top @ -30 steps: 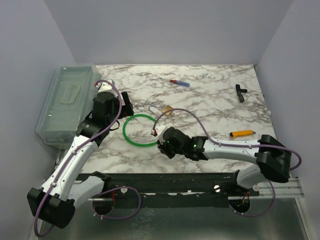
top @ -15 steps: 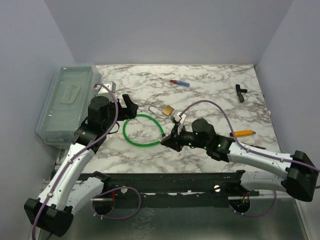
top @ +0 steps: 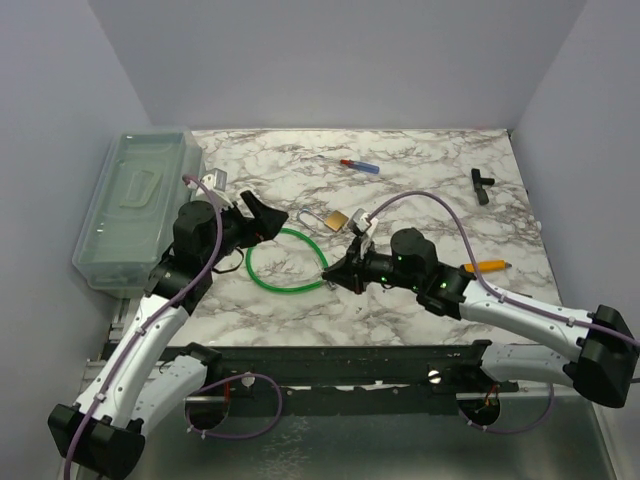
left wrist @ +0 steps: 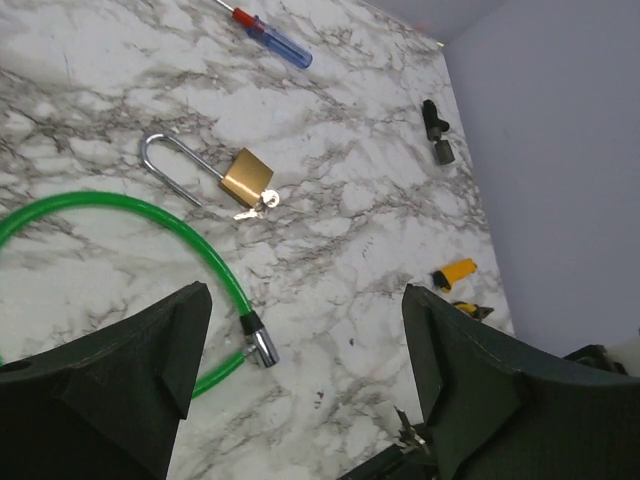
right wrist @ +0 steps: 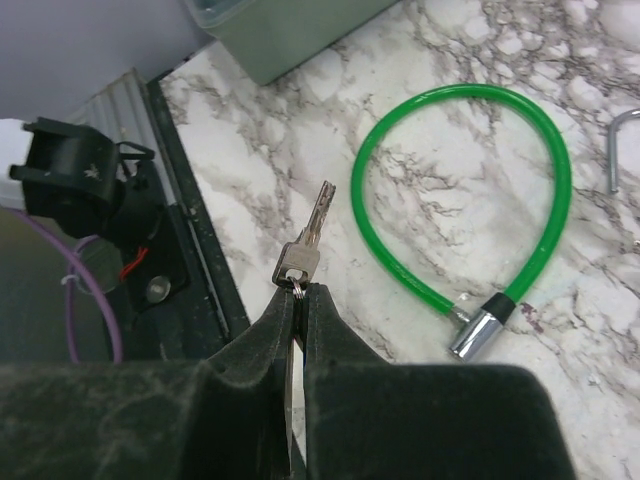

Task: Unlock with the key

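While the key is pinched by its ring end in the closed right tool, clear of the bench, the carrying step is judged in hand. Farther off, the left tool is spread empty; the green cable lock needs steadying next.

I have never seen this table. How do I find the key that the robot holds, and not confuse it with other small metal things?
Start at the green cable loop on the marble table. Just to its right is the right hand, shut on the key, which sticks out past the fingertips. Unlike the brass padlock and the cable's metal tip, which lie on the table, it is flat, silvery and held above it.
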